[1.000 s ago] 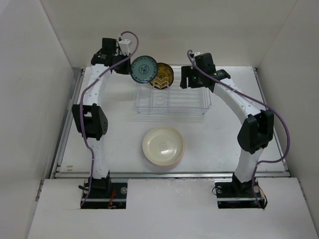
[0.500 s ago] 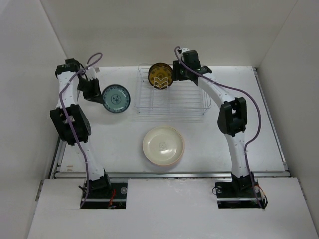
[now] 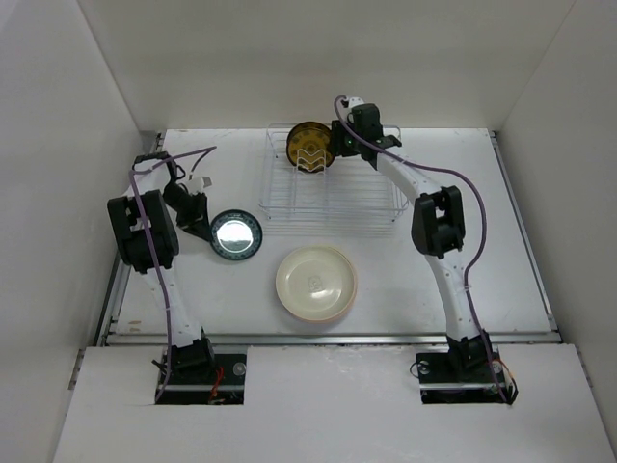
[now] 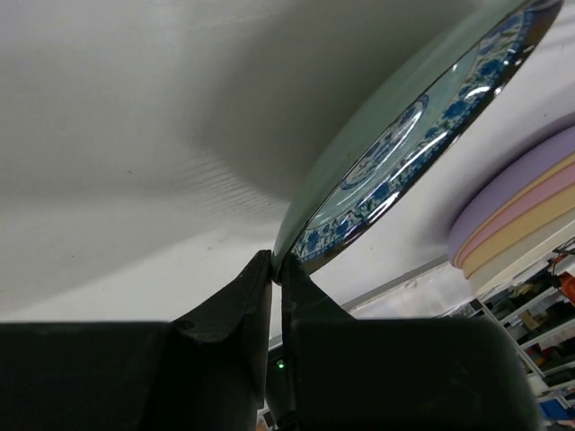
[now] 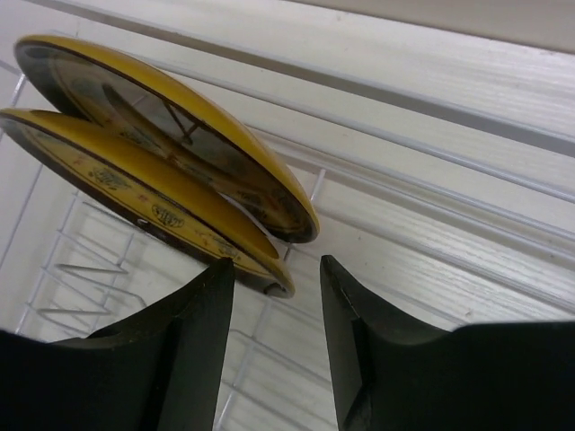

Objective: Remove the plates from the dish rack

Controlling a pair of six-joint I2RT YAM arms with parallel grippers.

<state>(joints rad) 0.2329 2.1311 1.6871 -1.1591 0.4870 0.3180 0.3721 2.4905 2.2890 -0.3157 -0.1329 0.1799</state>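
Note:
My left gripper is shut on the rim of a teal-patterned plate. It holds the plate tilted, low over the table, left of a stack of larger plates. Two brown-and-yellow plates stand on edge at the back of the wire dish rack. My right gripper is open just right of them. The nearer plate's lower rim sits by the gap between my fingertips, and the fingers do not pinch it.
White walls close in the back and both sides of the table. The stack has a cream plate on top, over yellow, pink and lavender ones. Metal rails run along the table's near and side edges.
My left arm has carried the teal plate from above the rack's left end down to the table left of the stack. My right gripper moved left to the yellow plates and narrowed.

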